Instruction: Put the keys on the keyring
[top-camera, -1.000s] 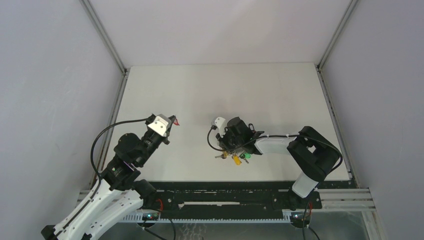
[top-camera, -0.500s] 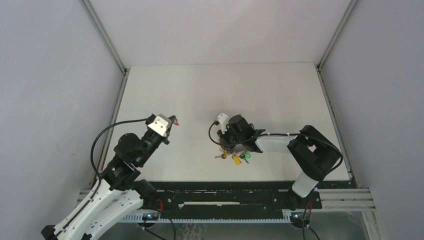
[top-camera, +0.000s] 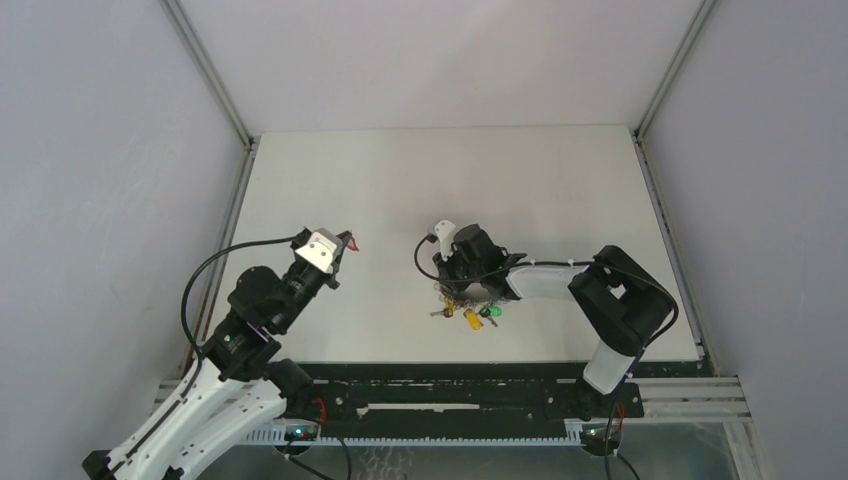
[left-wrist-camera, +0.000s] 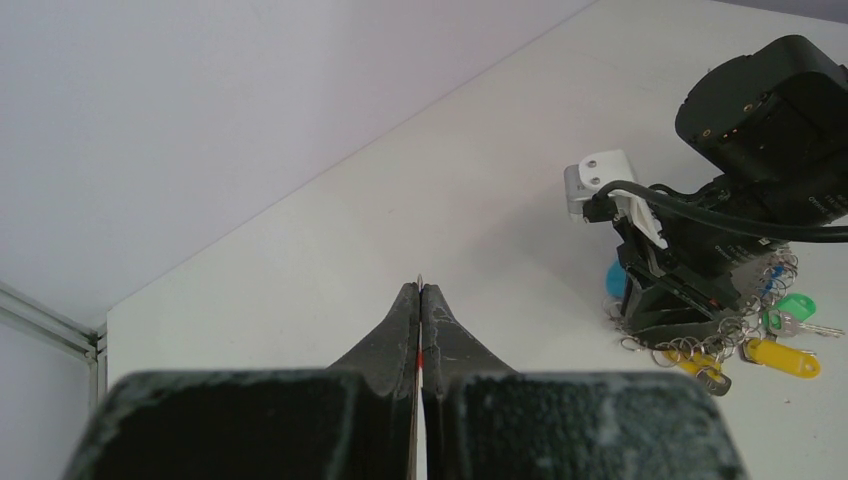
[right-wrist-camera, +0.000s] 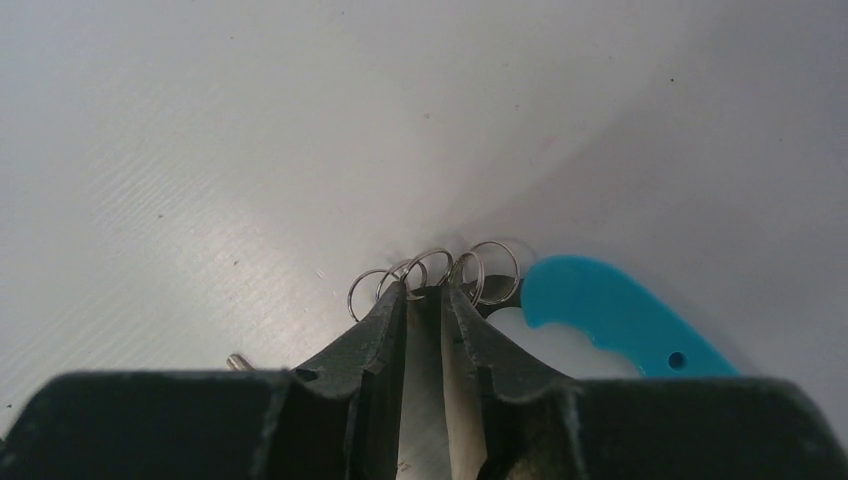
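Two pincers are mine at this white table (top-camera: 560, 190), and they sit well apart. On my left side, the left pincer (top-camera: 345, 242) is raised off the surface with its jaws pressed fully together on the small silver metal key with a red oval plastic tag (top-camera: 355, 243). In the overhead view the red tag juts out past my fingertips toward the middle of the table. From my left wrist camera I see the key only edge-on, as a thin metal sliver (left-wrist-camera: 420, 283) poking out above my clamped fingers (left-wrist-camera: 400, 325), with a hairline of red lower down in the seam. On my right side, the right pincer (right-wrist-camera: 427, 292) is down at the table, right at the large keyring of linked silver split rings with a light-blue plastic tag. Its jaws stand only a narrow slit apart, and bare table shows through the gap. Several small silver split rings (right-wrist-camera: 436, 262) loop around my two fingertips, and the light-blue tag (right-wrist-camera: 610, 312) lies just beside them to the right. Whether I am nipping any wire of the keyring I cannot tell. A yellow-tagged key (top-camera: 472, 320) and a green-tagged key (top-camera: 493, 312) splay from the near side of the keyring.
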